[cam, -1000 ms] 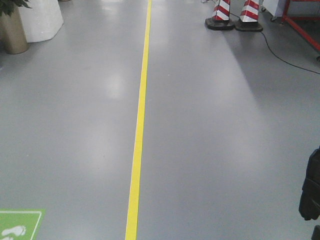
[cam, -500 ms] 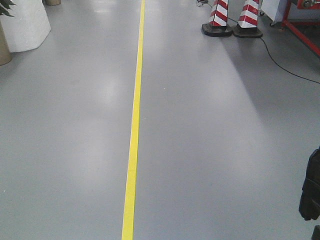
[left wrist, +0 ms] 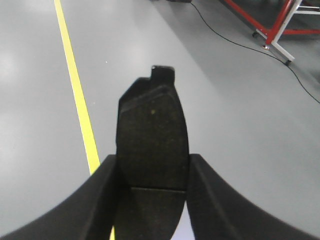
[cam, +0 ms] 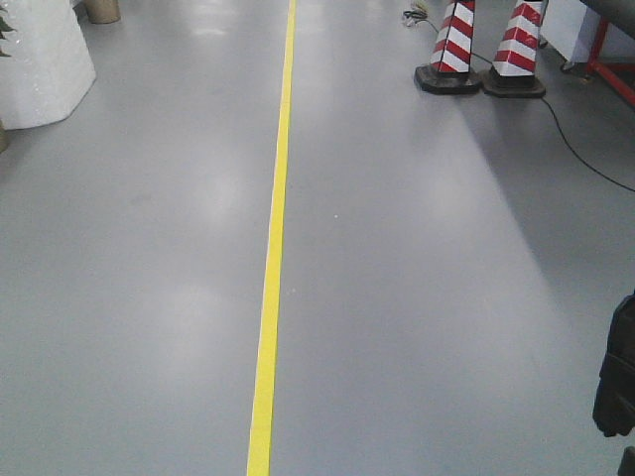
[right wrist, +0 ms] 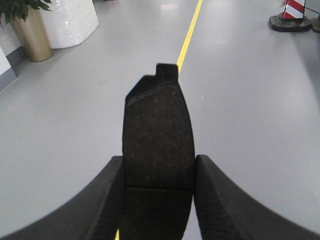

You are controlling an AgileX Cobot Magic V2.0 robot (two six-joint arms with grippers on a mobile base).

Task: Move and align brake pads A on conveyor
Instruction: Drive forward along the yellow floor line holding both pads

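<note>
My left gripper is shut on a dark brake pad A, gripping its long edges so it juts forward over the grey floor; a thin cross groove shows between the fingers. In the right wrist view, the right gripper is shut the same way on a second brake pad A. The conveyor is out of view. In the front view a black part of the right arm shows at the right edge; neither pad appears there.
A yellow floor line runs ahead across the glossy grey floor. Two red-and-white cones stand at the far right with a black cable and a red frame. A white planter and a gold pot sit at the left.
The front view has shifted: the green floor sign has left the frame, and the cones and planter have shifted in view. Both arms hold their places in view.
</note>
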